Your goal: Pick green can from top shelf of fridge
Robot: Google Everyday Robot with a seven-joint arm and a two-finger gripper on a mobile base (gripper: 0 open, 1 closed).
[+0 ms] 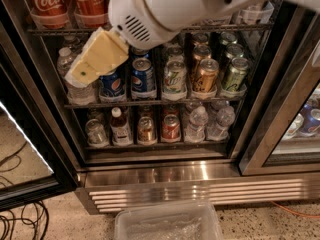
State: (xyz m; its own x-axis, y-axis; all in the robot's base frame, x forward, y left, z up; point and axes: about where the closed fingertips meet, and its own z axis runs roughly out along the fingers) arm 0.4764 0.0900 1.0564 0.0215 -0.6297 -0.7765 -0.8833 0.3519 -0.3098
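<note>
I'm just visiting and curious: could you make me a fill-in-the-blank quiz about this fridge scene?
1. The gripper hangs in front of a water ___, left of the blue cans.
2. The cola cans on the top shelf are ___.
3. The blue cans stand on the ___ shelf.
4. The fridge door stands ___.
Missing words: bottle; red; middle; open.

We are holding our hand (82, 71) before the fridge (175, 176); above it the top shelf (60, 30) is carrying red Coca-Cola cans (47, 1), and below it a wire rack (150, 103) is bearing Pepsi cans (142, 76).
</note>
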